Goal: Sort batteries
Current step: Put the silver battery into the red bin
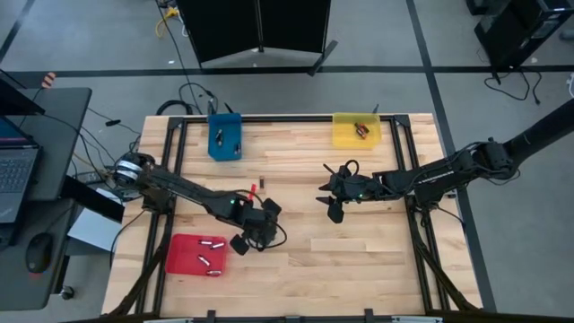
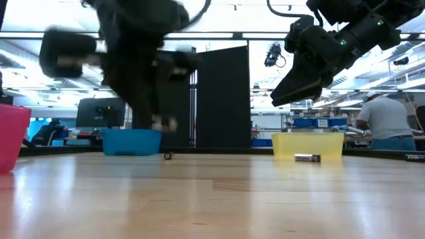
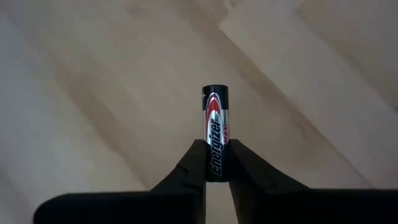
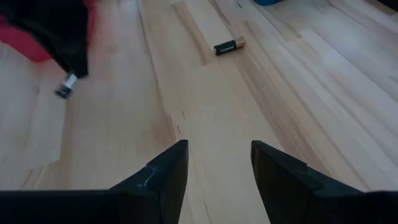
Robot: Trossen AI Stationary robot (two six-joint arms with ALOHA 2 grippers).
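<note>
A black Energizer cell (image 3: 215, 132) stands clamped between the left gripper (image 1: 249, 235)'s fingers (image 3: 186, 168), held above the worktop (image 1: 359, 260) near its centre, at about two o'clock from the red tray (image 1: 175, 260). Another cell (image 4: 229, 46) lies loose on the wood toward twelve o'clock, near the blue tray (image 1: 224, 135). The right gripper (image 1: 330, 199) hovers at three o'clock of centre, fingers (image 4: 163, 174) apart, holding nothing. The yellow tray (image 1: 356, 130) holds cells at one o'clock.
</note>
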